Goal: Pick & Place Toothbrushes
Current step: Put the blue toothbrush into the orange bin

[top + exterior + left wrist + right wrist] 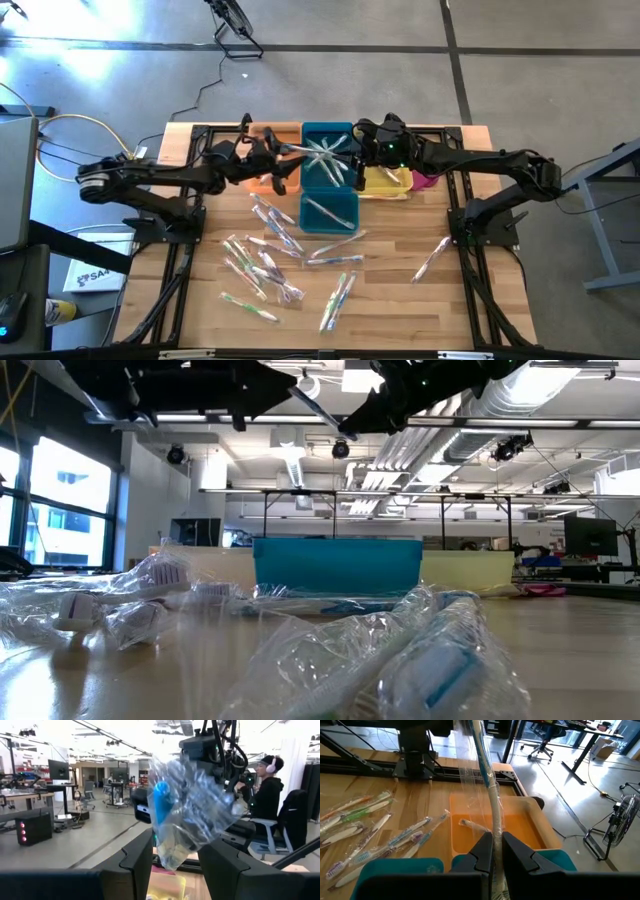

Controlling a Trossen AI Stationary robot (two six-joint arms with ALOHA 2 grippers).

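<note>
Only the right gripper pinches one toothbrush (487,780) (left wrist view: blue head)

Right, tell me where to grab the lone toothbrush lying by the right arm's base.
Grip the lone toothbrush at mid-handle, coming straight down from above, with the gripper set across its length. It lies flat and slanted on the table, apart from the other toothbrushes, so both long sides are free. The loose wrapper ends would likely slip.
</note>
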